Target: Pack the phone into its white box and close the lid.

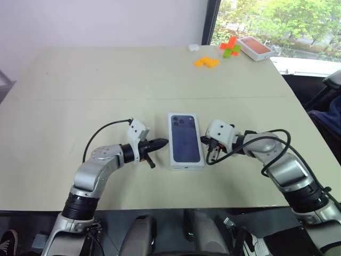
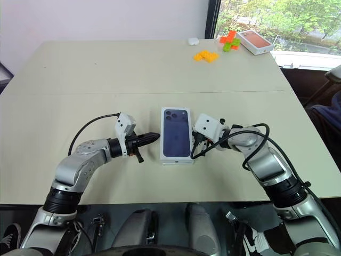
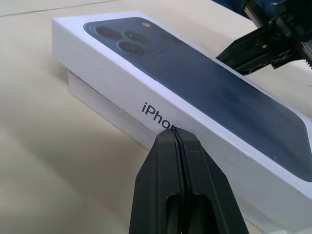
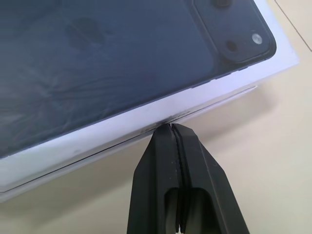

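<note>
The lid (image 1: 184, 137), printed with a dark blue phone and its lenses, lies face up on the white box (image 3: 90, 93) at the middle of the table. A strip of the box's wall shows beneath the lid. The phone is hidden. My left gripper (image 1: 164, 142) is shut with nothing in it, its tip close to the lid's left side wall (image 3: 146, 105). My right gripper (image 1: 203, 141) is also shut and holds nothing, its tip (image 4: 169, 126) touching the lid's right edge.
Far back right stand an orange-topped box (image 1: 255, 48), red and green blocks (image 1: 230, 48), orange blocks (image 1: 206, 62) and a small white object (image 1: 193, 47). The beige table (image 1: 80, 90) spreads wide around the box. Its front edge runs just under my arms.
</note>
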Robot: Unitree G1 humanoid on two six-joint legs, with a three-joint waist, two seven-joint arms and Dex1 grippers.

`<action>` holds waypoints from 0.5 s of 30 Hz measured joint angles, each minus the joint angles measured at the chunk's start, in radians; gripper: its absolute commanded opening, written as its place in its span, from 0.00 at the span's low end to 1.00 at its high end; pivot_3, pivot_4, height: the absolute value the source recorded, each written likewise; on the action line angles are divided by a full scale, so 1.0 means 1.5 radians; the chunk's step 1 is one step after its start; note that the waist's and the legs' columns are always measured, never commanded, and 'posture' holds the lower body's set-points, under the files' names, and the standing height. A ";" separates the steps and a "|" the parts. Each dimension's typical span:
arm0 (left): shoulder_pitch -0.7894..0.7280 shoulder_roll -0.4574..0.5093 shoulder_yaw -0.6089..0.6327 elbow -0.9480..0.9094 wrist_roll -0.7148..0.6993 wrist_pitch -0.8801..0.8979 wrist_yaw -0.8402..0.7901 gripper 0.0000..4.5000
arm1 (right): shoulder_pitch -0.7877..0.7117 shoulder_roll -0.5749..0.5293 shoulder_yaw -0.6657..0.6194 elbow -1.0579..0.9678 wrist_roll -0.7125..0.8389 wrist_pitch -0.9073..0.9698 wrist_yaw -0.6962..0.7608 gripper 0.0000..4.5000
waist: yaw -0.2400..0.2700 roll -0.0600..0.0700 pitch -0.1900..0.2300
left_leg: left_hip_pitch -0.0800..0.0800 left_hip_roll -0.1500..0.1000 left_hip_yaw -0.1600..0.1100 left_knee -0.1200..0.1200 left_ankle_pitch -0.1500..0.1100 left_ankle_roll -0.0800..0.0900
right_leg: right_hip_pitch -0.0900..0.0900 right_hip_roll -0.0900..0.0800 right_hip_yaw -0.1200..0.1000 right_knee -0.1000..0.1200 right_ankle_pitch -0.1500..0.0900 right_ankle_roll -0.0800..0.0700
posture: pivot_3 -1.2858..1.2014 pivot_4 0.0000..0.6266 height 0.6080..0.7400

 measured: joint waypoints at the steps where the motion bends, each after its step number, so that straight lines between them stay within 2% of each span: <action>1: 0.000 0.001 -0.001 0.000 0.000 0.001 -0.001 0.00 | 0.000 0.000 0.000 0.000 -0.002 0.000 0.002 0.01 | 0.000 0.000 0.000 | 0.000 0.000 0.000 0.000 0.000 0.000 | 0.000 0.000 0.000 0.000 0.000 0.000 | 0.52 0.24 1.00; 7: 0.010 0.010 -0.011 0.000 0.000 0.014 -0.001 0.00 | -0.008 0.016 -0.009 0.000 0.001 0.031 0.004 0.01 | 0.000 0.000 0.000 | 0.000 0.000 0.000 0.000 0.000 0.000 | 0.000 0.000 0.000 0.000 0.000 0.000 | 0.52 0.24 1.00; 15: 0.011 -0.001 -0.009 0.000 -0.002 0.017 0.002 0.00 | -0.029 0.021 -0.037 -0.012 0.051 0.140 0.030 0.01 | 0.000 0.000 0.000 | 0.000 0.000 0.000 0.000 0.000 0.000 | 0.000 0.000 0.000 0.000 0.000 0.000 | 0.52 0.24 1.00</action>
